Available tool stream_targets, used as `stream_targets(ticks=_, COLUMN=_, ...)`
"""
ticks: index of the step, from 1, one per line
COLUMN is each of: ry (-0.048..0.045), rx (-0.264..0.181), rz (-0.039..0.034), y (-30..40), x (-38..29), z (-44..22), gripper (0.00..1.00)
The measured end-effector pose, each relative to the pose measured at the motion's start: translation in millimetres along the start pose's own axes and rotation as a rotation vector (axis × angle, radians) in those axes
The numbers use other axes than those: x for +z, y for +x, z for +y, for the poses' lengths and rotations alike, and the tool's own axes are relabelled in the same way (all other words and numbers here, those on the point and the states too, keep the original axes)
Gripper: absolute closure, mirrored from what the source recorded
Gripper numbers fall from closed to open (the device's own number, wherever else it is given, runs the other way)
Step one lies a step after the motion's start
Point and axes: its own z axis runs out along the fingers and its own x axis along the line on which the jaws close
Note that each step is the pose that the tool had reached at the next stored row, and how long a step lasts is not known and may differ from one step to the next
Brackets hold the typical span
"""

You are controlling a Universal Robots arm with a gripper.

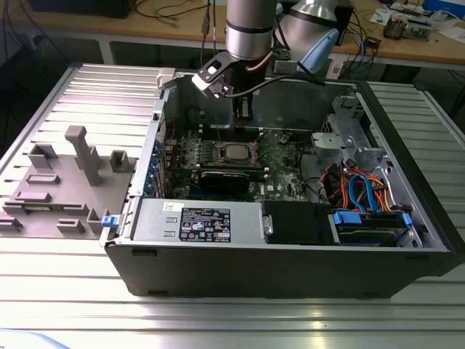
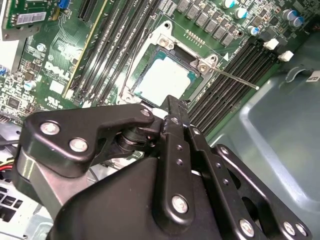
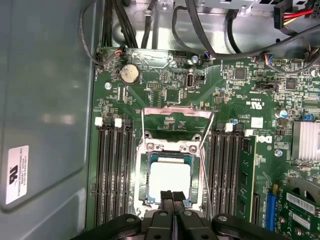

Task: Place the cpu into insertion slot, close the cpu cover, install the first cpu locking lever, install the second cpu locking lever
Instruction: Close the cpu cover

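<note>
One closed, empty pincer (image 3: 172, 196) hangs over the seated chip (image 3: 170, 177); the open cover (image 3: 177, 111) probably wants a slow, square press.

Exterior view: elevated and oblique, set back from the open computer case (image 1: 290, 247) on the ribbed surface (image 1: 218, 313), taking in the whole case and the lower end of the arm (image 1: 251, 29). First wrist view: close, looking steeply down past the end effector (image 3: 172, 196) onto the motherboard (image 3: 170, 95). Second wrist view: nearer still, angled across the end effector's linkage. All three views share the insertion slot (image 1: 231, 153).
</note>
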Motion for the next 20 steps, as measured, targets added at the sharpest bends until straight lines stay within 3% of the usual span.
stream_targets(ticks=8, ry=0.002, rx=0.0, rz=0.0001, y=-0.2, x=-13.9, z=0.1, gripper=0.89)
stream_targets(ticks=20, ry=0.0025, rx=0.0, rz=-0.0003, y=-0.2, x=-14.5, z=0.3, gripper=0.89)
